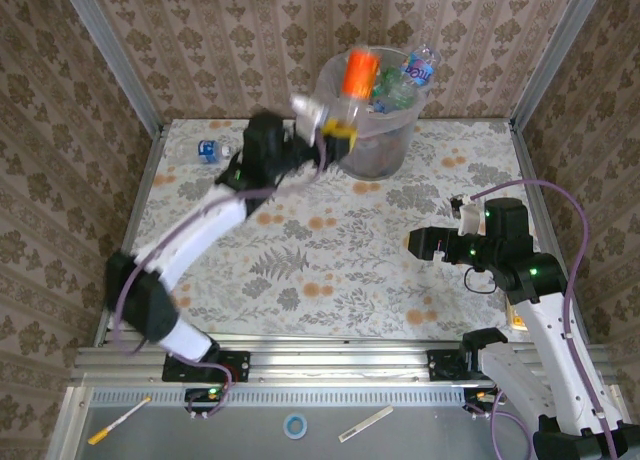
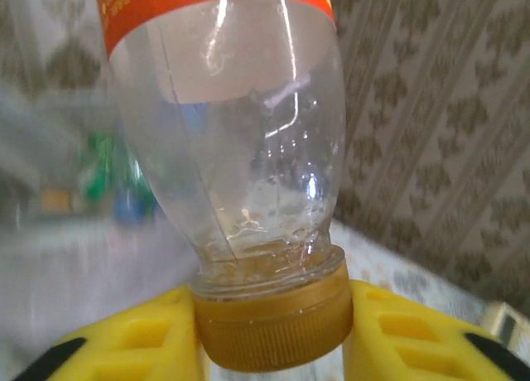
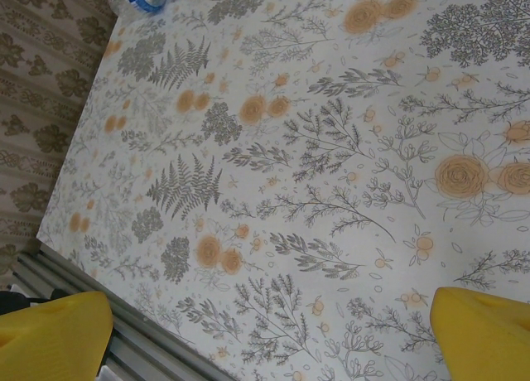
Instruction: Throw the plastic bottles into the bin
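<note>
The left gripper (image 1: 338, 132) clamps the gold cap (image 2: 273, 331) of the orange-labelled bottle (image 1: 357, 75) between its yellow fingers (image 2: 124, 348), base up (blurred) over the bin (image 1: 388, 152) rim. The right gripper (image 1: 415, 245) hangs spread wide above the table (image 1: 330, 265); a blue-labelled bottle (image 1: 208, 150) lies far left.

This looks like a robot lab dressed up as a home room. A left arm (image 1: 200, 230) and right arm (image 1: 545, 320) are bolted to a metal rail (image 1: 340, 360). It has papered walls (image 1: 230, 40) and a flowery table (image 1: 340, 270).
</note>
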Controlling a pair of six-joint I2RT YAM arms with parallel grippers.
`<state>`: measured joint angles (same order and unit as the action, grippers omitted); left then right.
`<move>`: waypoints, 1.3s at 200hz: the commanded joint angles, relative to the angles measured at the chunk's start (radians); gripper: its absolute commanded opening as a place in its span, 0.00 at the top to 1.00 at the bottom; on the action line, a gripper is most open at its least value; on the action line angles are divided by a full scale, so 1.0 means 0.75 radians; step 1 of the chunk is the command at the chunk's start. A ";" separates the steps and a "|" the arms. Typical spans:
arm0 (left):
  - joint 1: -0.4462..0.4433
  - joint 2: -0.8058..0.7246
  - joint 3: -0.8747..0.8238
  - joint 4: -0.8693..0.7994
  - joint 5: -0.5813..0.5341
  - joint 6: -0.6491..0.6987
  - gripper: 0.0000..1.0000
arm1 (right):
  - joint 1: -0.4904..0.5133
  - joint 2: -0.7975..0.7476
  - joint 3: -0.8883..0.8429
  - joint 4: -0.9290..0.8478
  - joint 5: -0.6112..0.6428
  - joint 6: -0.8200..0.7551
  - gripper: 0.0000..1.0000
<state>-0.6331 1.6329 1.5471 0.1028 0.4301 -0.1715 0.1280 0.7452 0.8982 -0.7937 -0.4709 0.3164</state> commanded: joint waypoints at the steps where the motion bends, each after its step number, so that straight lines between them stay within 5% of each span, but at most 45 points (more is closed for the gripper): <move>1: 0.081 0.381 0.630 -0.437 0.187 0.017 0.29 | -0.003 -0.022 0.005 -0.032 0.034 -0.013 0.00; 17: 0.112 0.566 0.899 -0.560 0.216 -0.039 0.00 | -0.004 -0.035 0.008 -0.048 0.032 -0.015 0.00; 35: 0.110 0.557 0.907 -0.581 0.212 -0.026 0.00 | -0.005 -0.054 0.012 -0.068 0.051 -0.027 0.00; 89: 0.172 0.153 0.454 -0.439 0.079 -0.050 0.00 | -0.005 -0.037 -0.007 -0.037 0.034 -0.015 0.00; 149: 0.227 -0.212 0.115 -0.534 -0.063 -0.029 0.00 | -0.005 -0.045 -0.007 -0.038 0.037 -0.012 0.00; 260: 0.586 -0.315 -0.144 -0.854 -0.253 -0.023 0.00 | -0.005 -0.049 -0.009 -0.040 0.030 -0.010 0.00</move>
<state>-0.2386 1.3991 1.4513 -0.4744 0.2966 -0.1940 0.1276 0.7208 0.8982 -0.8124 -0.4496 0.3134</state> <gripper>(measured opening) 0.997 0.999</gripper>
